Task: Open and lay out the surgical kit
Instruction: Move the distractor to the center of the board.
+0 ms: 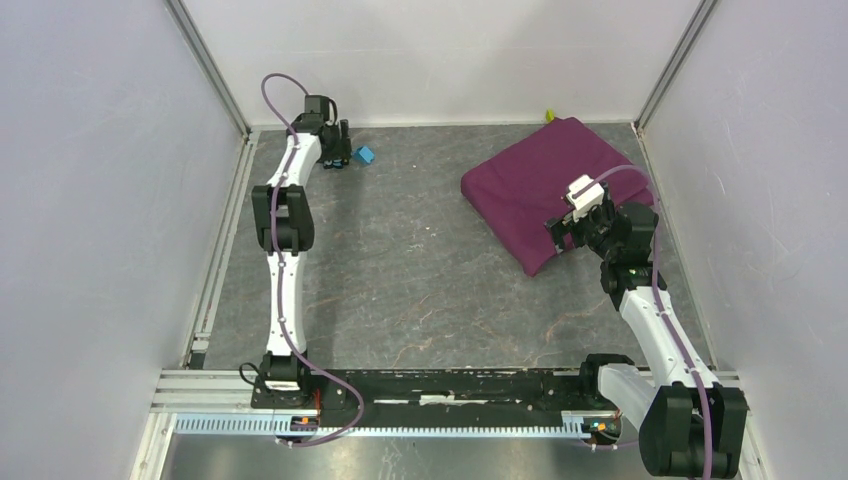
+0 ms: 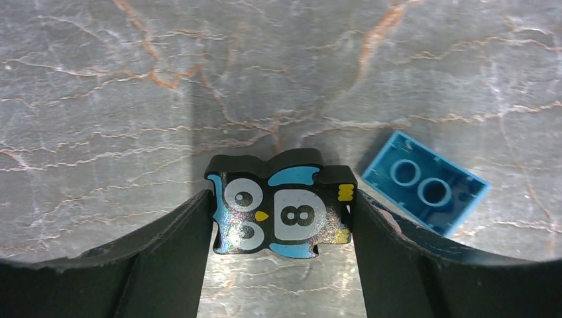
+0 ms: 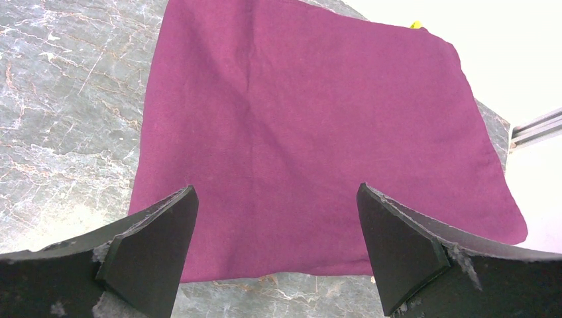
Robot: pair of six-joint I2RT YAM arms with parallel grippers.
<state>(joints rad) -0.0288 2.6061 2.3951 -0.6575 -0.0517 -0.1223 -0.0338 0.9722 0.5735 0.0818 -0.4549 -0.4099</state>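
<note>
The surgical kit shows only as a folded purple cloth wrap [image 1: 535, 180] [image 3: 305, 126] lying closed at the back right of the table; whatever it holds is hidden. My right gripper [image 1: 562, 234] [image 3: 275, 199] hovers open over the wrap's near edge, with nothing between its fingers. At the back left corner, my left gripper [image 1: 340, 156] [image 2: 283, 207] is shut on a small black-and-blue owl toy [image 2: 281, 212], with one finger against each of its sides.
A small blue block [image 1: 364, 156] [image 2: 424, 191] lies just right of the left gripper. Something small and yellow [image 1: 549, 115] [image 3: 415, 25] peeks out behind the wrap. White walls [image 1: 100, 200] and a metal rail [image 1: 225, 250] bound the marbled grey table [image 1: 420, 270].
</note>
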